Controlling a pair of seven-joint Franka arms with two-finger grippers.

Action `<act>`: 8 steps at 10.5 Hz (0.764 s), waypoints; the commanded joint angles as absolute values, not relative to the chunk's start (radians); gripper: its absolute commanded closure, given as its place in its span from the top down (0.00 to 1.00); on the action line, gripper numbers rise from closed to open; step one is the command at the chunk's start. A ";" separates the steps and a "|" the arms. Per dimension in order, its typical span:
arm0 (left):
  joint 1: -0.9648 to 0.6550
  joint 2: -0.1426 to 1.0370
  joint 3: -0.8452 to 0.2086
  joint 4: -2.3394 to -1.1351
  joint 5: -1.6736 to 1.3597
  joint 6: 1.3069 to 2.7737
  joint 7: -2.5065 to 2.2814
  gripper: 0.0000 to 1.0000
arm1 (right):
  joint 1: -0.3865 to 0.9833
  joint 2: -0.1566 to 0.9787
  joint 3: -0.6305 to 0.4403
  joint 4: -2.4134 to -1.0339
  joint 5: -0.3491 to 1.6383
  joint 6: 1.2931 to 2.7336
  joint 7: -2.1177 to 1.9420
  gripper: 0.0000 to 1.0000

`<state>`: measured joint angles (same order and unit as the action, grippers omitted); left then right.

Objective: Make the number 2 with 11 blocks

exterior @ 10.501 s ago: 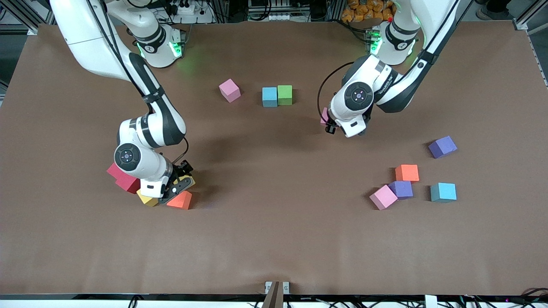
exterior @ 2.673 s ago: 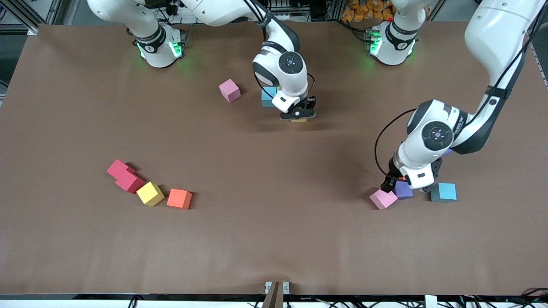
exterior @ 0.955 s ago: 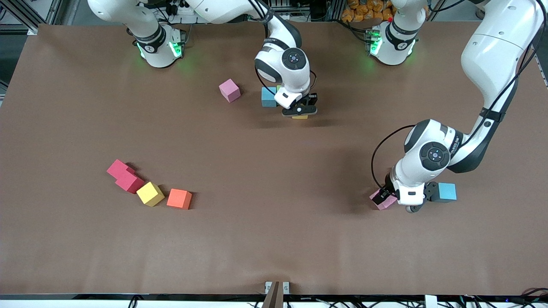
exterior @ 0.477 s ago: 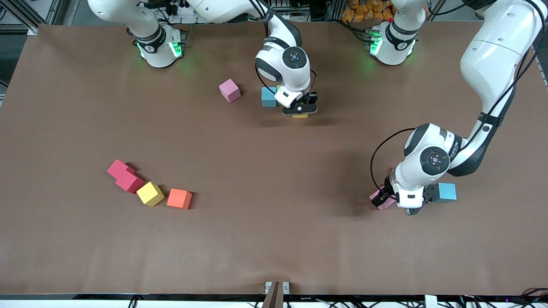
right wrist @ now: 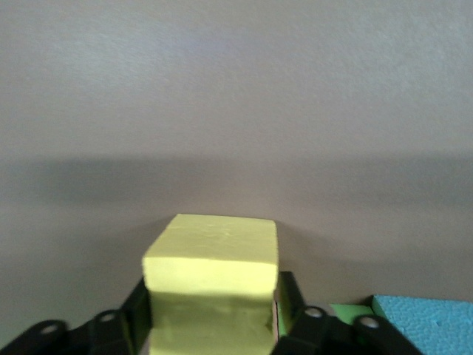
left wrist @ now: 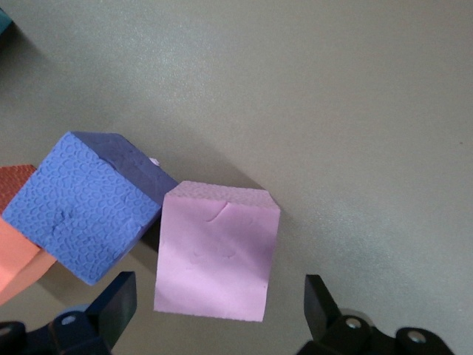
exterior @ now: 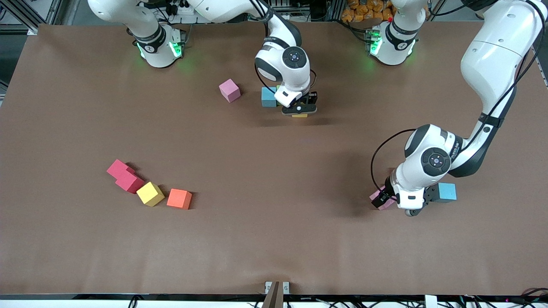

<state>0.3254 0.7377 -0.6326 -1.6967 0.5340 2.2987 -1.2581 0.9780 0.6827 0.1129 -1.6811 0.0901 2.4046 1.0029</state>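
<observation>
My right gripper (exterior: 299,111) is opening around a yellow block (exterior: 299,115), low over the table beside the blue block (exterior: 268,97) and the green block (right wrist: 347,310). In the right wrist view the yellow block (right wrist: 211,285) fills the space between the fingers. My left gripper (exterior: 393,204) is open and just above a pink block (exterior: 376,195) at the left arm's end. In the left wrist view its fingers (left wrist: 111,310) stand apart on either side of the pink block (left wrist: 218,251). A purple block (left wrist: 85,214) touches the pink one, with an orange block (left wrist: 15,248) beside it.
A second pink block (exterior: 230,90) lies near the blue one. Two red blocks (exterior: 124,176), a yellow block (exterior: 150,193) and an orange block (exterior: 179,199) lie in a row at the right arm's end. Another blue block (exterior: 447,192) sits beside the left wrist.
The right arm has carried a yellow block from its end to the middle. The left arm has moved to the blocks at its end and brought its open fingers over the pink one.
</observation>
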 commanded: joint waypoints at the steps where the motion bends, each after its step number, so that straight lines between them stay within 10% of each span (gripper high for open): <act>1: 0.324 0.756 -0.630 -1.671 0.557 2.279 -1.226 1.00 | 0.974 0.667 0.106 -1.672 0.095 2.402 1.045 1.00; 8: 0.324 0.772 -0.603 -1.671 0.549 2.279 -1.173 1.00 | 0.702 0.549 0.100 -1.638 0.087 2.271 0.712 1.00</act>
